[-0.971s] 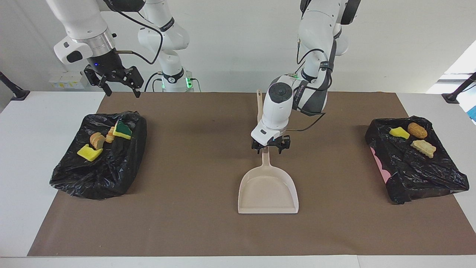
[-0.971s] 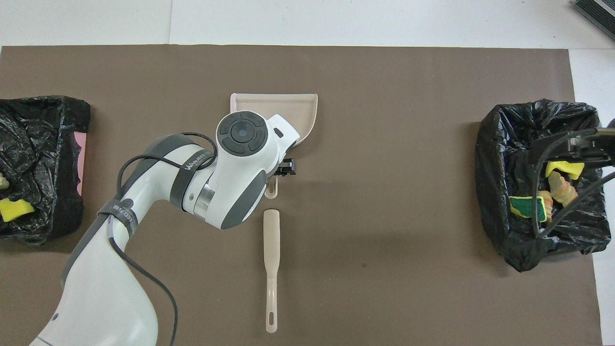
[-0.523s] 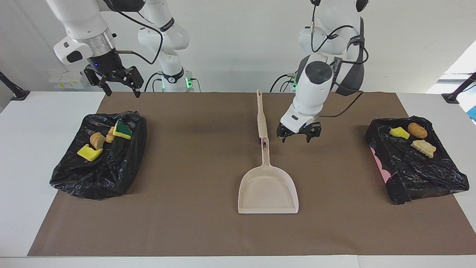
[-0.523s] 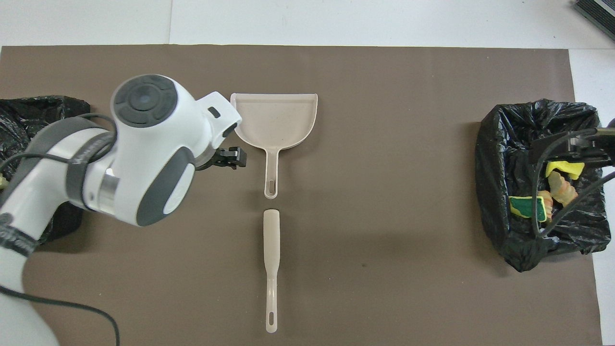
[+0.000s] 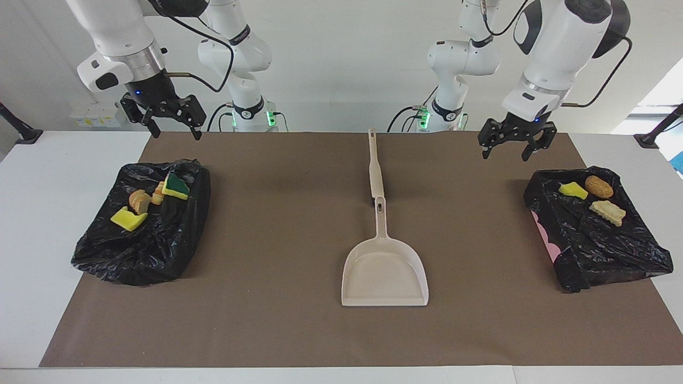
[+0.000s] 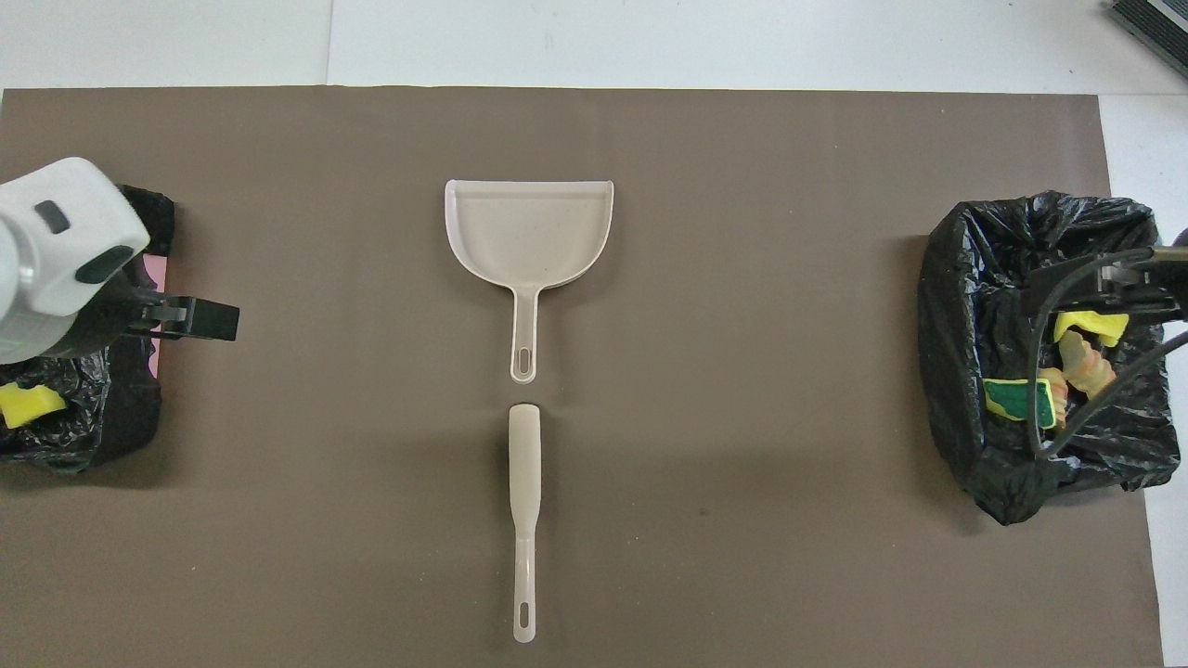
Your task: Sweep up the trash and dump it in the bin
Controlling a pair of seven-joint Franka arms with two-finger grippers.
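Left gripper (image 5: 515,143) gone from dustpan (image 5: 385,272), fingers apart over mat; right gripper (image 5: 164,117) fingers apart; trash (image 5: 601,186) in bags.

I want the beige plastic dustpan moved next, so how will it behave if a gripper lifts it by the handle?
The beige plastic dustpan looks thin-walled, so probably light and stiff. Its wide scoop sits away from the slim handle, so it may droop scoop-first. The smooth plastic could slip.

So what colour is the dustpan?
The dustpan is plain beige, clearest in the overhead view.

Both grippers (image 5: 516,145) (image 5: 164,118) raised, fingers spread.
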